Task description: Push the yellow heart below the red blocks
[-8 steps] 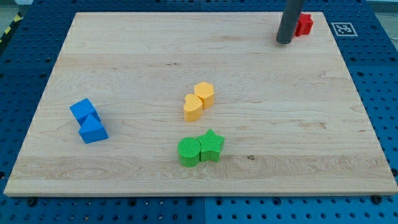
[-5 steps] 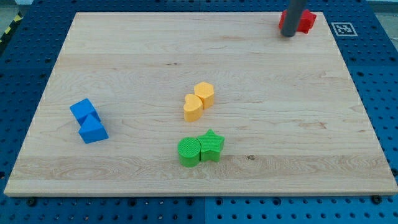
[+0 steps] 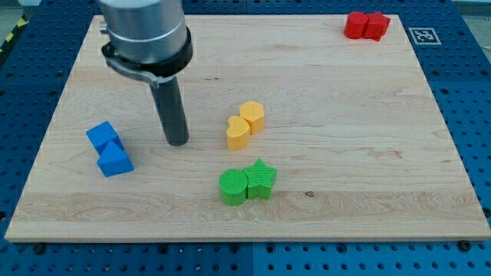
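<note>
Lining up the push, you have my tip (image 3: 178, 142) left of the yellow heart (image 3: 238, 133), no fingers here, so next drive it toward the 2 red blocks (image 3: 366, 25) at the counter (image 3: 345, 153) top right

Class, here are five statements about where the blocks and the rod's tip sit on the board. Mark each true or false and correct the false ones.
1. My tip lies between the blue blocks and the yellow heart. True.
2. My tip touches the yellow heart. False: bare board separates them.
3. The red blocks sit at the view's top right. True.
4. The green blocks lie above the yellow ones. False: below them.
5. The yellow heart touches another yellow block. True.
</note>
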Controlling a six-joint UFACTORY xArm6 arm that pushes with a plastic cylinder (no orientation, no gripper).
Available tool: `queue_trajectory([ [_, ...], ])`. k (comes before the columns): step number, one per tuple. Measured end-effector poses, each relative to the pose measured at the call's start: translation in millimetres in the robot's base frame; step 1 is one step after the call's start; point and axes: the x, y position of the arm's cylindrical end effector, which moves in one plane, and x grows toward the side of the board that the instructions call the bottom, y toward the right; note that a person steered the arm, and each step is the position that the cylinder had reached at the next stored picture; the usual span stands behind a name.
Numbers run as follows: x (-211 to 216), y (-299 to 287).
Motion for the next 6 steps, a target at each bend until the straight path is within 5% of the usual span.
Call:
queue_trajectory([
  [6, -1, 108],
])
